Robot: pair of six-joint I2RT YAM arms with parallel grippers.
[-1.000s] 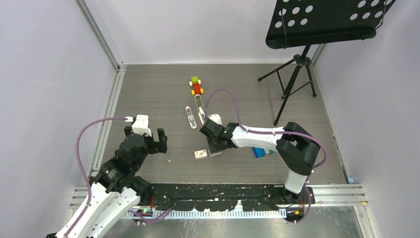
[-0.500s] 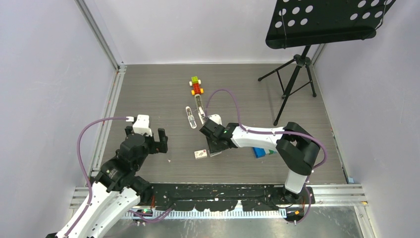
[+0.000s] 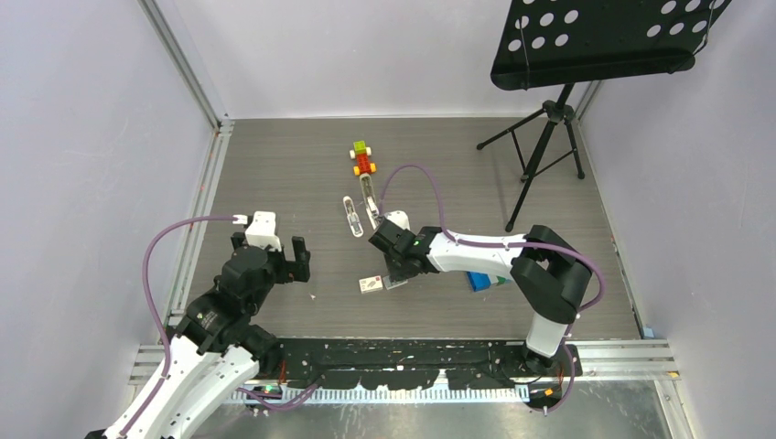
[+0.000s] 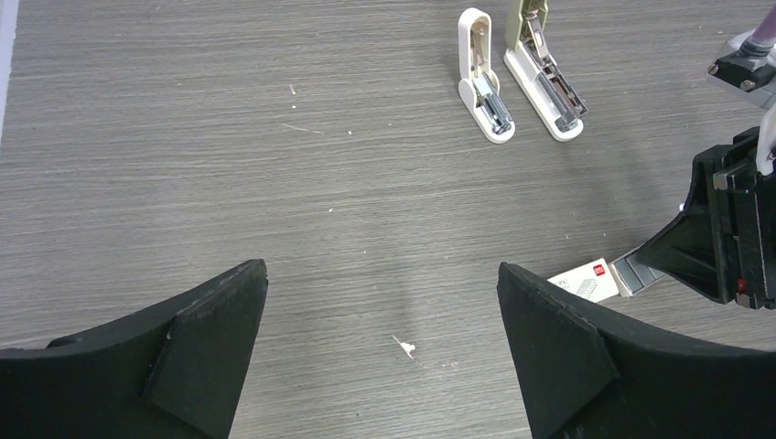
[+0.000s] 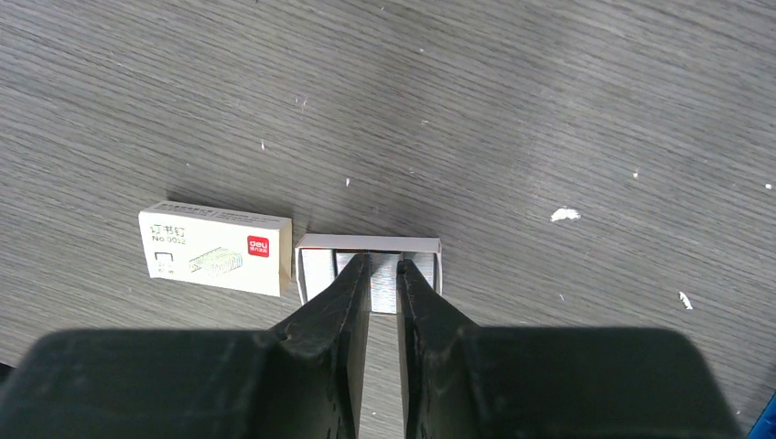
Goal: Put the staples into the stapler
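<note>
Staples [image 5: 318, 274], on grey wood-grain tabletop [image 3: 274, 165], under right claw [image 5: 384, 265]; left claw [image 4: 380, 267] agape.

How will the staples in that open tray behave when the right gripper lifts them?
The staples look stiff and light, but so thin a strip may snap if squeezed. Smooth metal may slip. The shallow white tray could drag along.

A grey wood-grain table [image 3: 274, 155] spreads beneath me, boxed in by pale lavender walls [image 3: 366, 55] and aluminium corner rails [image 3: 183, 64]. At my far right, a black perforated music stand [image 3: 595, 41] rises on its tripod under even light.
</note>
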